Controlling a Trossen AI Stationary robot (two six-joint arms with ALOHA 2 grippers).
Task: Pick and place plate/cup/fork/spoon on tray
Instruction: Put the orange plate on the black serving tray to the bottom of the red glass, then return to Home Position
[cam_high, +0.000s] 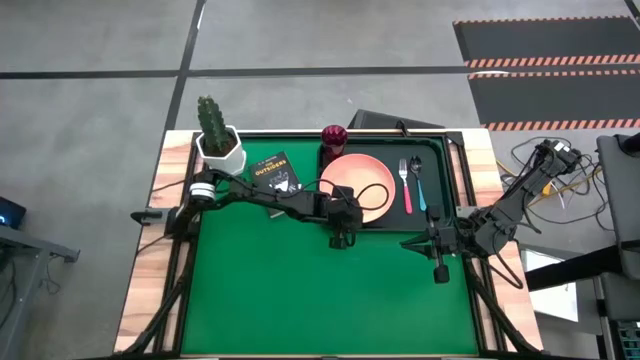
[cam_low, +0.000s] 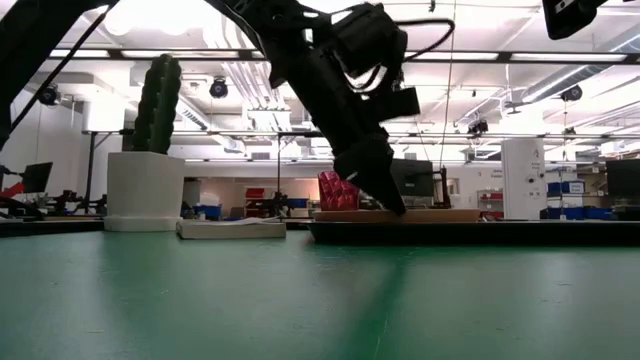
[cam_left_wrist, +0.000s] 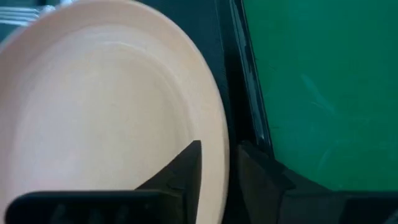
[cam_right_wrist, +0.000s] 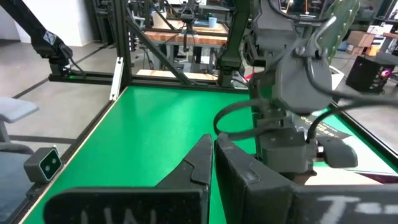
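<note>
A green mat covers the counter (cam_high: 300, 300), which stands on a grey concrete floor with a workshop of benches and lights behind it. The dark tray (cam_high: 438, 170) lies at the far side of the counter, and on it rest the peach plate (cam_high: 365, 180), the dark red cup (cam_high: 333, 136) near its far left corner, and to the right of the plate the pink-handled fork (cam_high: 405, 185) and the blue-handled spoon (cam_high: 419, 185), side by side. The left gripper (cam_high: 342, 226) reaches over the near rim of the tray; in the left wrist view one of its fingers (cam_left_wrist: 180, 171) sits over the plate's inner face and the other outside the rim, so its jaws stand narrowly apart around the plate's edge, with contact hard to judge. The right gripper (cam_high: 439, 262) hangs over the green mat near the tray's near right corner, its jaws nearly closed and holding nothing. A cactus pot (cam_high: 218, 145) and a small black book (cam_high: 273, 172) sit left of the tray.
</note>
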